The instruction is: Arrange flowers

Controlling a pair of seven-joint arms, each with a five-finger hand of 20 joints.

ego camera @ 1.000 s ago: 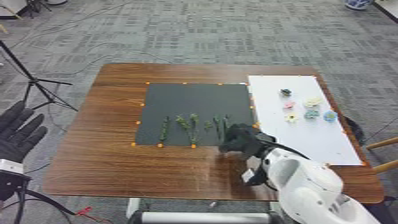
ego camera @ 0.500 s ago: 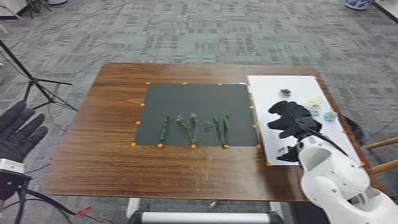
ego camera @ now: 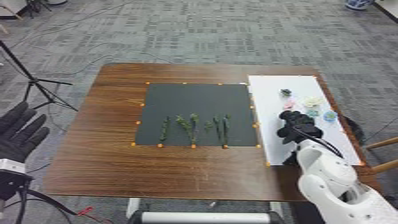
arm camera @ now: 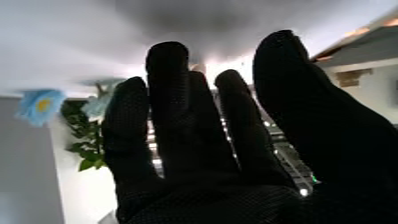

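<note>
Several flowers (ego camera: 313, 101) on white sheet (ego camera: 266, 87), stems (ego camera: 164, 129) on black sheet (ego camera: 195, 97). Right hand (ego camera: 293, 132) above white sheet, fingers partly bent, thumb apart; left hand (ego camera: 16, 146) spread. If grasp comes too wide, teal flower (ego camera: 312, 114) beside may be pushed.

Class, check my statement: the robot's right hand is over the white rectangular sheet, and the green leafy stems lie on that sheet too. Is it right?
Not quite: the head view shows the green leafy stems on the dark grey mat, not on the white rectangular sheet. The robot's right hand is indeed over that sheet.
</note>
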